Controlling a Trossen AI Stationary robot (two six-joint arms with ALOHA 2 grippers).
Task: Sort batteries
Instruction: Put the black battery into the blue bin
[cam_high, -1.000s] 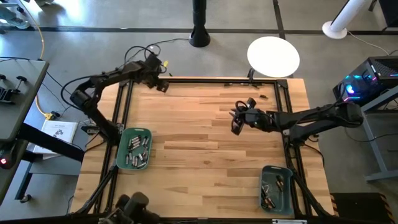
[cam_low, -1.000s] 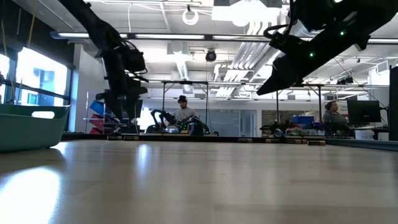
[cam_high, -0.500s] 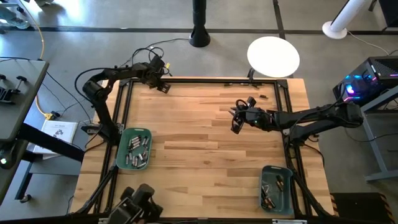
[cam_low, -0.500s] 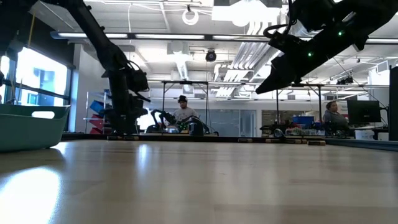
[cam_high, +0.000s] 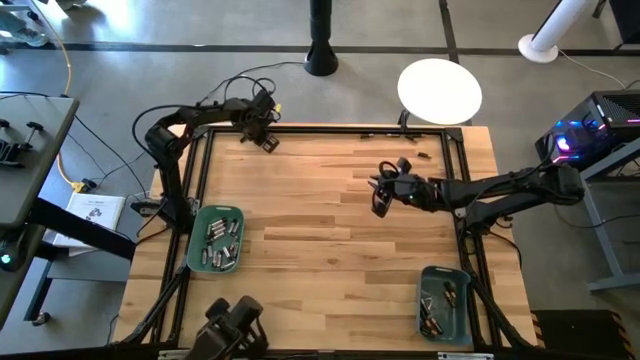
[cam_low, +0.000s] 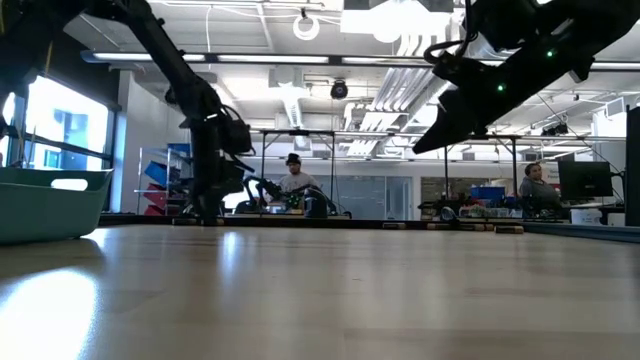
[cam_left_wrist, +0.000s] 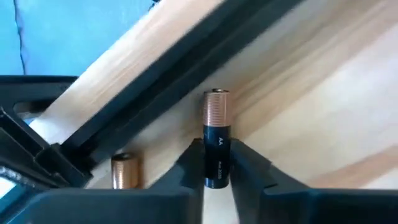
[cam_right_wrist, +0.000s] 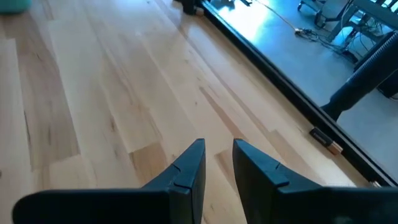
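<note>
A black and copper battery (cam_left_wrist: 216, 146) lies on the wood beside the black rail at the table's far left corner, with my left gripper (cam_high: 268, 140) shut on it. A second copper battery (cam_left_wrist: 124, 170) lies close by, along the rail. My right gripper (cam_high: 378, 205) hovers above the middle of the table. Its fingers (cam_right_wrist: 189, 171) stand a narrow gap apart with nothing between them. The left teal bin (cam_high: 216, 238) holds several batteries, and the right teal bin (cam_high: 445, 300) holds a few. My left gripper pinches the battery's black end (cam_left_wrist: 216, 171) between its two fingers, one on each long side. The fingers slant down from above. The battery's copper end (cam_left_wrist: 216, 109) sticks out past the fingertips, and the battery lies on the table by the rail.
A black rail (cam_high: 360, 128) runs along the table's far edge. A small dark thing (cam_high: 421, 156) lies near the far right corner. A white round thing (cam_high: 440, 90) stands beyond the table. People sit in the room behind (cam_low: 293, 180).
My left gripper has gone a little toward the table's right edge along the far rail, and its arm's elbow has swung in the same direction. My right arm has kept still.
</note>
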